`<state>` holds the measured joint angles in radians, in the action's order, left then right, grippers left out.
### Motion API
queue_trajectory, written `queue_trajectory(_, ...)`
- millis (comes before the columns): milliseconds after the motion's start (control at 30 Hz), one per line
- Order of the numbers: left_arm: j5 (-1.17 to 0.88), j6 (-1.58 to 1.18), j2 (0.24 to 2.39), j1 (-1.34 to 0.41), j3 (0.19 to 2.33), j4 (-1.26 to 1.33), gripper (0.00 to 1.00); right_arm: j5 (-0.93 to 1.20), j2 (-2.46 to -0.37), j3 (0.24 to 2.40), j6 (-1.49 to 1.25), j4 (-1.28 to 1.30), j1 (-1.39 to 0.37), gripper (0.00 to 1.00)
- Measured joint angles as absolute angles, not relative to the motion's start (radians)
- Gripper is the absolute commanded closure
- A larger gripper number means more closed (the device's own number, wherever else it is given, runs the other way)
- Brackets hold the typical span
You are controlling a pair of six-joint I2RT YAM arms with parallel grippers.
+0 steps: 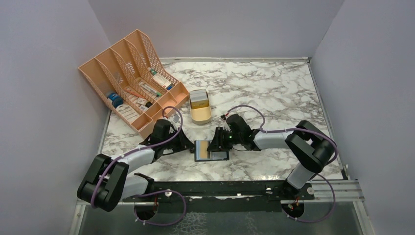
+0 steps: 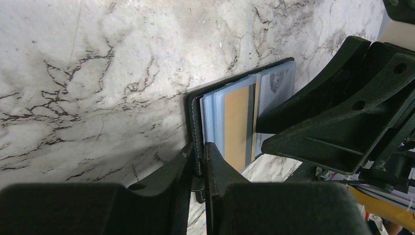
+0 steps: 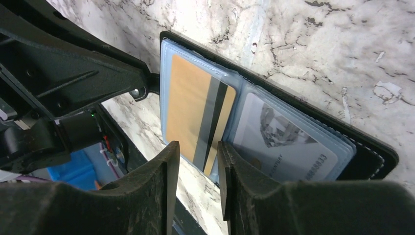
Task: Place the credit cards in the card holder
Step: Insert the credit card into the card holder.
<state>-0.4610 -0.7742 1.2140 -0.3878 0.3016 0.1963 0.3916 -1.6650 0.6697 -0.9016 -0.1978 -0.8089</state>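
Though flat, card holder (image 1: 211, 150) lengthwise left-right.

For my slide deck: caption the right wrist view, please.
Right fingers straddle the gold card in the open card holder, white card alongside.

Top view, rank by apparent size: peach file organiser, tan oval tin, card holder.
1. peach file organiser: clearly largest.
2-3. tan oval tin and card holder: they look about alike, and the holder is partly hidden, so I won't rank them.
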Motion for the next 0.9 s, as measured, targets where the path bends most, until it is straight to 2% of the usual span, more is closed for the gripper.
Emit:
queue_trajectory(167, -0.461, -0.777, 1.216, -0.389, 0.297, 0.21, 0.84, 0.393, -1.678, 0.67, -0.901, -0.217, -0.811, 0.73)
queue_trajectory(400, -0.461, -0.776, 1.235, -0.389, 0.298, 0.218, 0.84, 0.393, -1.691, 0.685, -0.866, -0.207, -0.812, 0.72)
queue_trajectory(700, -0.462, -0.775, 1.291, -0.39, 0.318, 0.237, 0.84, 0.39, -1.71, 0.732, -0.789, -0.176, -0.816, 0.78)
queue_trajectory(900, -0.463, -0.772, 1.331, -0.392, 0.345, 0.246, 0.84, 0.39, -1.721, 0.755, -0.741, -0.138, -0.819, 0.79)
